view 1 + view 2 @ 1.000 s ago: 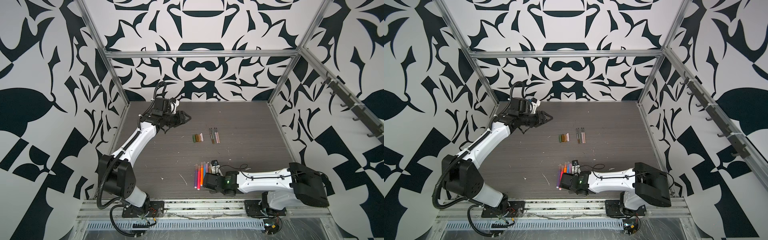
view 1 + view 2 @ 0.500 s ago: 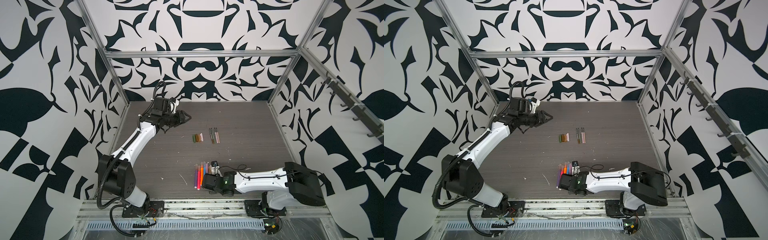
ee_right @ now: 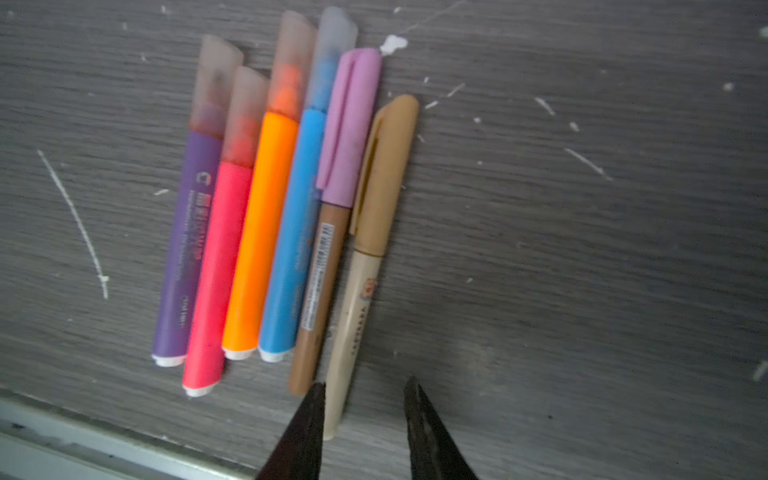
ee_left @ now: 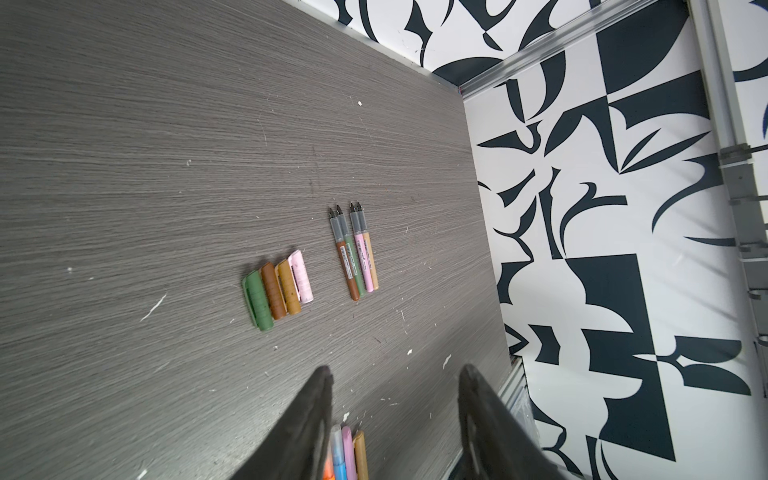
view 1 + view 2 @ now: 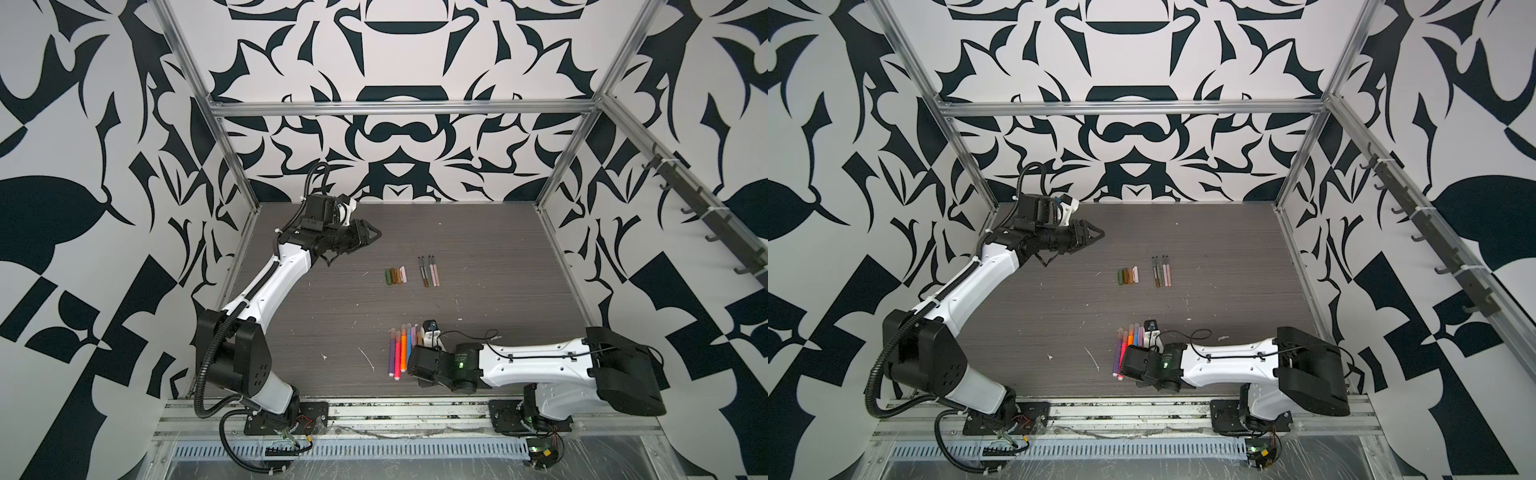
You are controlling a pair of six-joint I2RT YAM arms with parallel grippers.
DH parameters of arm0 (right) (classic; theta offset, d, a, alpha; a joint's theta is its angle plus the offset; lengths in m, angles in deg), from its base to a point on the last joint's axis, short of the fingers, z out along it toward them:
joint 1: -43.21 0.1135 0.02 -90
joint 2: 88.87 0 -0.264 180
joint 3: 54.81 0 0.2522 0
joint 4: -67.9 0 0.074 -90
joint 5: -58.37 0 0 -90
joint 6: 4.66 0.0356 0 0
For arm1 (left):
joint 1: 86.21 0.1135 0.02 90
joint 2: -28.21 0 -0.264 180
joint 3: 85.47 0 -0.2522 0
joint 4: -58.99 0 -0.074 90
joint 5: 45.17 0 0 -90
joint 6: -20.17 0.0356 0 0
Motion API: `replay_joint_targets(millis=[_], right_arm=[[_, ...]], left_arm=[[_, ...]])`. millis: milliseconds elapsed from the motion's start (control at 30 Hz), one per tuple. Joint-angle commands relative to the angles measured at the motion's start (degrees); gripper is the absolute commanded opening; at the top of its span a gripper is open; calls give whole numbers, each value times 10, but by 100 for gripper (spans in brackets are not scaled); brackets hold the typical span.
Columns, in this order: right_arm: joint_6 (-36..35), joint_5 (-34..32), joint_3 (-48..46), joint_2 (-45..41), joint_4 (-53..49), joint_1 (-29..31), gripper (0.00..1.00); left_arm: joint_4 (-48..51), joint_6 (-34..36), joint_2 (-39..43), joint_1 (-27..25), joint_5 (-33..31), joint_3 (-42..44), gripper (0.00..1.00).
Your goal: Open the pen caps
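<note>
Where the grey wood-grain counter [image 5: 332, 316] fills the floor of the patterned cell, two white-and-black arms reach over it. The left arm [image 5: 274, 286] stretches toward the far left part, and its left claw [image 4: 395, 370] hangs above the surface with jaws apart and nothing between them. The right arm [image 5: 532, 361] lies low along the near edge. Its right claw [image 3: 365, 384] sits close over the counter, jaws apart and clamped on nothing. The butt of a cream pen [image 3: 357, 307] lies just beside one finger [image 3: 307, 428].

That pen is the outermost of six capped pens [image 5: 401, 349] lying side by side near the front. Purple, pink, orange and blue ones wear translucent caps [image 3: 293, 62]. A brown one wears a lilac cap [image 3: 349, 124], and the cream one a tan cap [image 3: 386, 174].

Mid-counter, well apart from that group, four thinner uncapped pens [image 4: 356, 253] lie touching in a row, tips bare. Just beside these sit four loose pen caps [image 4: 276, 291], green, brown, tan and pink, pressed together.
</note>
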Motion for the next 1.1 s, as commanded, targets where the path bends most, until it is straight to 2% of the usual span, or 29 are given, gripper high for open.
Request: replay_joint_targets(millis=[0,267,467,533,600,667,733,833,933,1000,1067], right_arm=[[-9,1,16,14,-2,4,35],[16,1,19,45,-38,3,35],[41,-29,20,32,-92,3,33],[44,-32,13,22,-93,1,30],[33,-18,-5,8,-78,-15,20],[-8,33,-45,-22,-30,-61,5],[-54,107,-87,-62,21,-121,0],[-125,168,-110,-143,13,-220,0],[-206,167,-73,-218,-50,-290,0],[-237,172,-44,-233,-80,-322,0],[-250,191,-17,-213,-95,-339,1]], left_arm=[[-2,-3,0,3,11,10,52],[-1,-3,4,3,11,11,52],[-2,-3,6,4,10,11,52],[-2,-4,6,4,10,12,52],[-2,-4,6,4,10,14,52],[-6,-6,3,4,11,15,52],[-7,-9,-1,4,12,16,52],[-18,-20,-9,3,29,19,51],[-31,-30,-18,-5,45,24,52],[-32,-30,-24,-12,52,22,52],[-32,-32,-26,-13,56,22,52]])
